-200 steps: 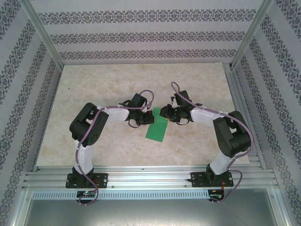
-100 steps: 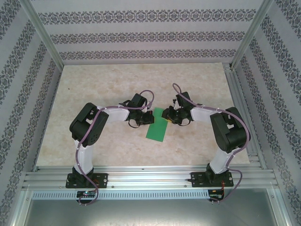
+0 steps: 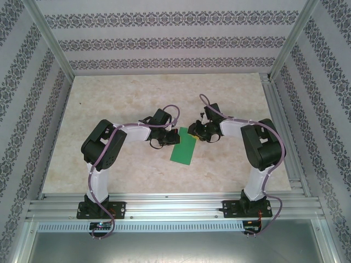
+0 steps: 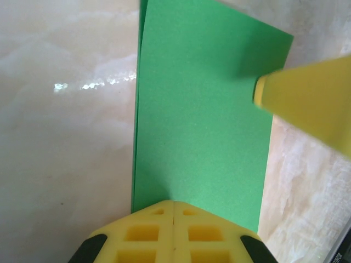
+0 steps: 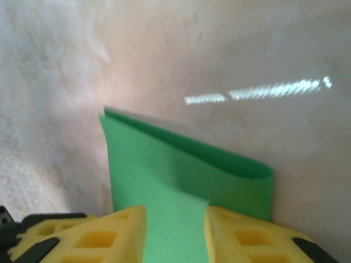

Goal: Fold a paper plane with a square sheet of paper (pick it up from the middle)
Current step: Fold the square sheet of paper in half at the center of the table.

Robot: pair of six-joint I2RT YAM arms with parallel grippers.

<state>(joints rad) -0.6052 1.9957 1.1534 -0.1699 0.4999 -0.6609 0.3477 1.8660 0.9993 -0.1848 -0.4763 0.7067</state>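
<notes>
Green square sheet of paper folded on table; left gripper jaws together at edge, right gripper jaws apart above.

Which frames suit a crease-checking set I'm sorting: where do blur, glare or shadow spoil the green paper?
Top external: evenly lit and sharp, but the folded green paper is small. Left wrist: paper crisp, a dark shadow at its upper right, a glare streak on the table beside it. Right wrist: soft all over, paper edges smeared, a long glare streak on the table beyond it.
</notes>
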